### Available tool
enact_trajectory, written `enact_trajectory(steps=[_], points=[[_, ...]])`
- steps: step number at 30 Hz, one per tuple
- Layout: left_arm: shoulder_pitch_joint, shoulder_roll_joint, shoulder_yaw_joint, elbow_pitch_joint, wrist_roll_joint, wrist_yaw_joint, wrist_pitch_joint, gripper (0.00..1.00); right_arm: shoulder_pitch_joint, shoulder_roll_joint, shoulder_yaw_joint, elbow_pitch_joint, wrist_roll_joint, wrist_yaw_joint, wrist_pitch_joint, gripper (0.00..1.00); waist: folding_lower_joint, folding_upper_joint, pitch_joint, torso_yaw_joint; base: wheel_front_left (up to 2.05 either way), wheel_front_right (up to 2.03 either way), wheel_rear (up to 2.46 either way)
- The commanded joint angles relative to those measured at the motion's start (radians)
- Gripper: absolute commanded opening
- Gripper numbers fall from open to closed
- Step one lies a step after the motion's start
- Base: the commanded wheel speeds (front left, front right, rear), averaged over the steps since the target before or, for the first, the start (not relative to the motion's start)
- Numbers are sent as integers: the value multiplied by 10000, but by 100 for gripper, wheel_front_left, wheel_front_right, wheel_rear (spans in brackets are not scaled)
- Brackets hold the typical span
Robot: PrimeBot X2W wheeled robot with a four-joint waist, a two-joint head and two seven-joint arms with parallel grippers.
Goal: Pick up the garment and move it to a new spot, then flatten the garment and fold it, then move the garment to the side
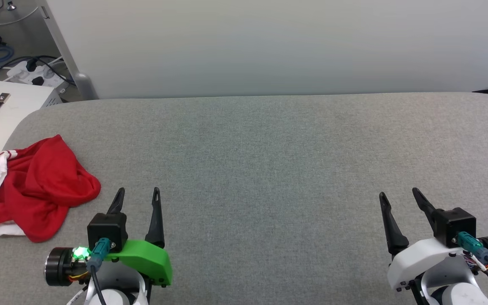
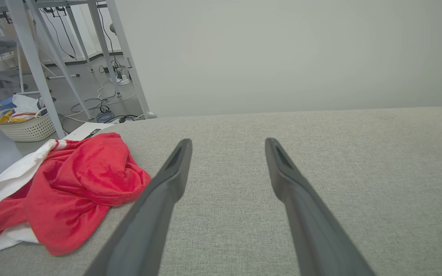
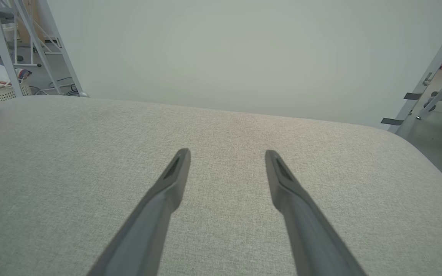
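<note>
Red garment (image 1: pixel 36 186) lies crumpled at the counter's (image 1: pixel 269 169) left edge; left pincer (image 1: pixel 138 192) and right pincer (image 1: pixel 398 192) both wide — holding nothing.

No legible text or numbers.

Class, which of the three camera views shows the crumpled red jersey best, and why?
The left wrist view: the jersey is nearest and largest there, folds and striped trim plain. The head view shows it smaller, cut by the left edge. The right wrist view catches a red scrap at its left edge.
</note>
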Motion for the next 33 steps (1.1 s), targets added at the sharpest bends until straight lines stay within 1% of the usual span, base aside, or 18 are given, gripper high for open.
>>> enact_trajectory(steps=[1, 23, 33], points=[[-129, 49, -33, 31, 27, -21, -122, 100, -191, -11, 30, 93, 93, 9, -132, 100, 0, 0, 0, 1, 0, 0, 0], [-305, 97, -152, 457, -161, -151, -577, 100, -487, -21, 7, 530, 510, 21, -580, 100, 0, 0, -26, 33, 0, 0, 0], [-444, 83, -133, 636, -249, -205, -784, 100, -569, -25, 153, 565, 590, 27, -784, 100, 0, 0, 7, 398, 0, 0, 0]])
